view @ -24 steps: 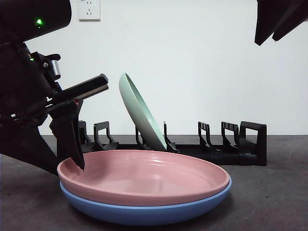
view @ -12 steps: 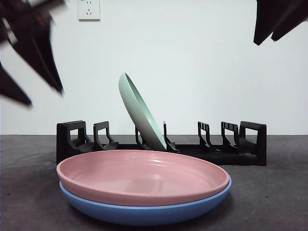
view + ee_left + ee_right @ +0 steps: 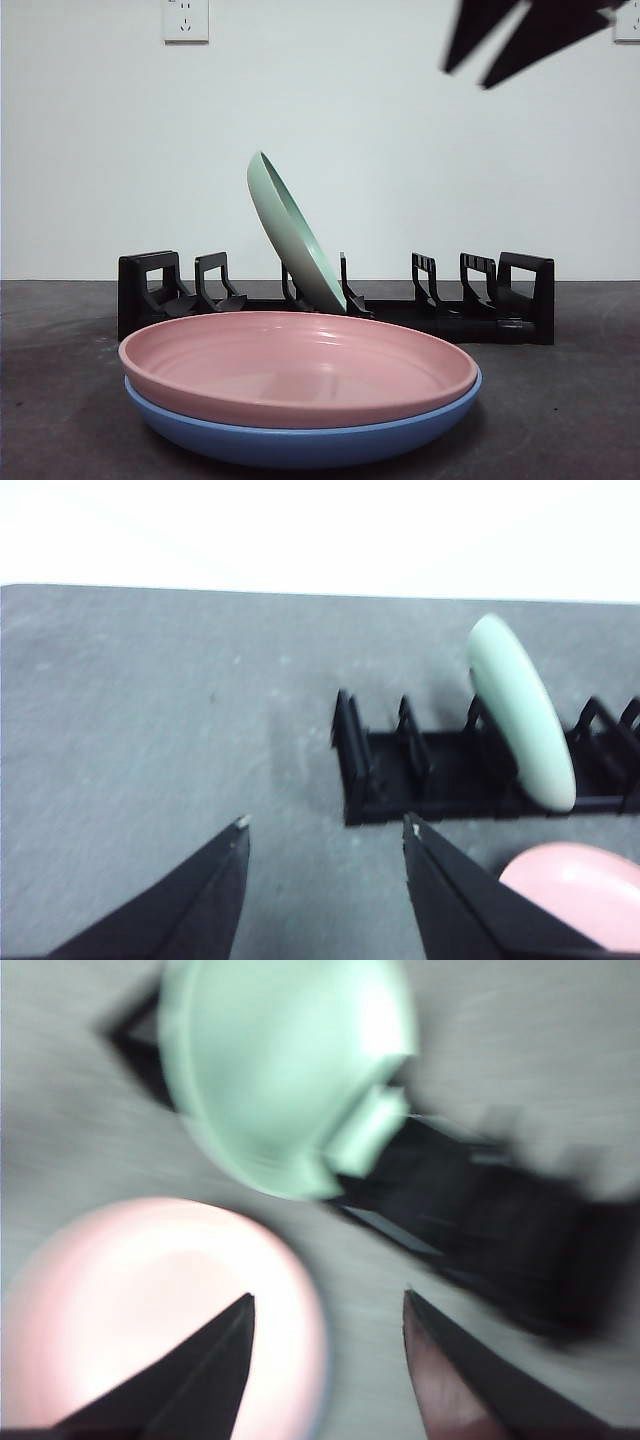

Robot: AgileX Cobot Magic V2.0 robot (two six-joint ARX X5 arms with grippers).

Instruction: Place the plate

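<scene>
Green was the only colour in the rack (image 3: 440, 305): 1 green plate (image 3: 290, 240) stood tilted in a slot near its middle, its top leaning toward 11 o'clock in the front view. That looked like 1 plate placed. 2 were left, by my reading: the pink plate (image 3: 300, 365) lay flat, nested inside the blue plate (image 3: 300, 440), both on the desk (image 3: 560, 420) just in front of the rack, neither held.

The left end effector (image 3: 325, 830) hung with its jaws wide apart and empty, above bare desk near the rack's end, the green plate at about 2 o'clock in its wrist view. The right end effector (image 3: 328, 1305) was likewise spread wide and carried nothing, looking down on the pink plate and the green one; its picture was blurred.

Compared with 1 second before, the arm that had been down at the pink plate's rim at 9 o'clock in the front view had lifted clear out of that view, leaving the plate where it lay. The dark tip at 1 o'clock had shifted inward and blurred, so the right arm seemed to be moving in. The stacked plates and the green plate had not shifted.
</scene>
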